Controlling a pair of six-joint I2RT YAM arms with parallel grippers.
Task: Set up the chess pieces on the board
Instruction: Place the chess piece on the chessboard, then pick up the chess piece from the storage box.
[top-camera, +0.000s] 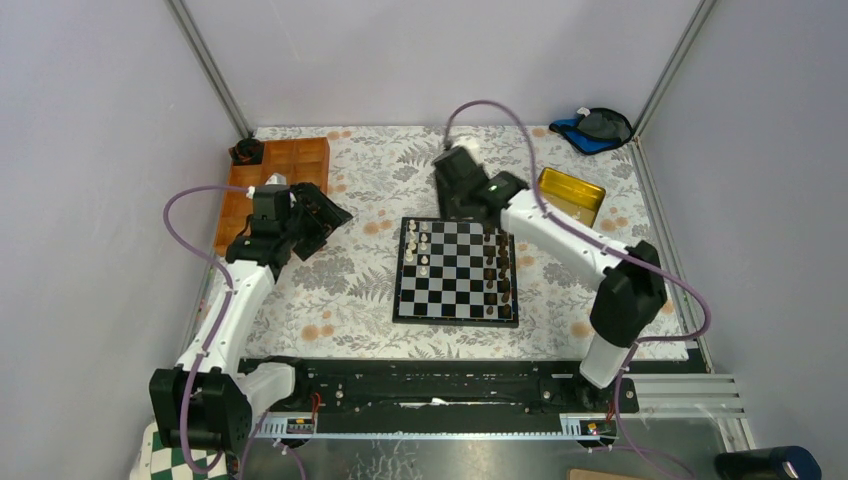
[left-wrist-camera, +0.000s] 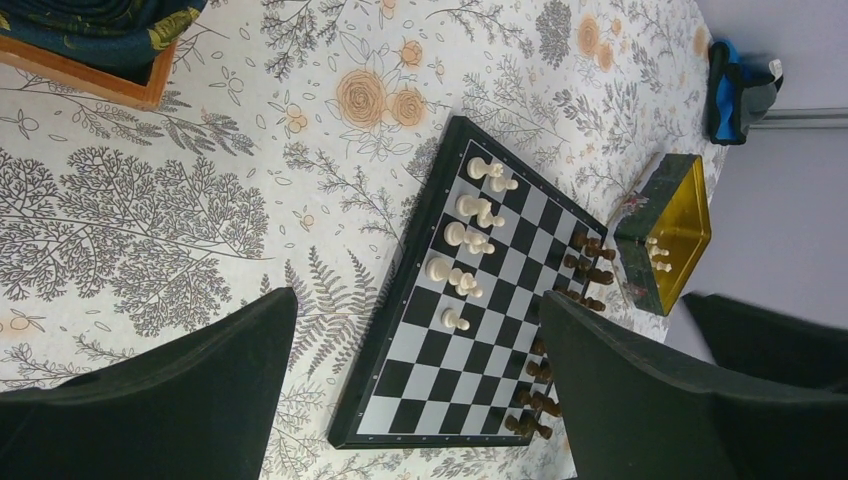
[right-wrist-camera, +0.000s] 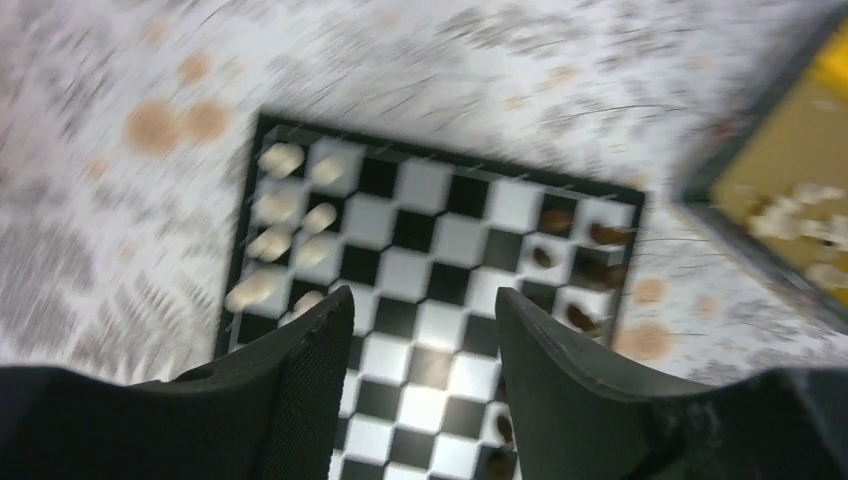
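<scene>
Board: the board (top-camera: 450, 290) lies on the flowered counter (top-camera: 330, 290), in front of both arms.
Chess pieces: nine of the chess pieces (left-wrist-camera: 455, 237) stand in two files along the left edge of the board, and all but one are in its far half. The other near squares of these files are vacant.
Dark pieces: the dark pieces (top-camera: 497, 268) stand along the right edge of the board, from the far end to the near end.
Yellow tray: the yellow tray (top-camera: 570, 195) sits just beside the far right corner of the board. A few cream pieces lie inside it.
Right gripper: the right gripper (right-wrist-camera: 422, 300) is released and nothing is between its fingers. It hangs at the far edge of the board. Its own view is blurred.
Left gripper: the left gripper (left-wrist-camera: 418, 310) is also released and empty, off the left side of the board.
Step in hand: I judge that the cream side is about half set and the right arm is between two placements.
Next move: probably it must reach to the tray beside the board, grasp one small piece, and set it upright on a vacant near-left square without knocking the neighbours.
</scene>
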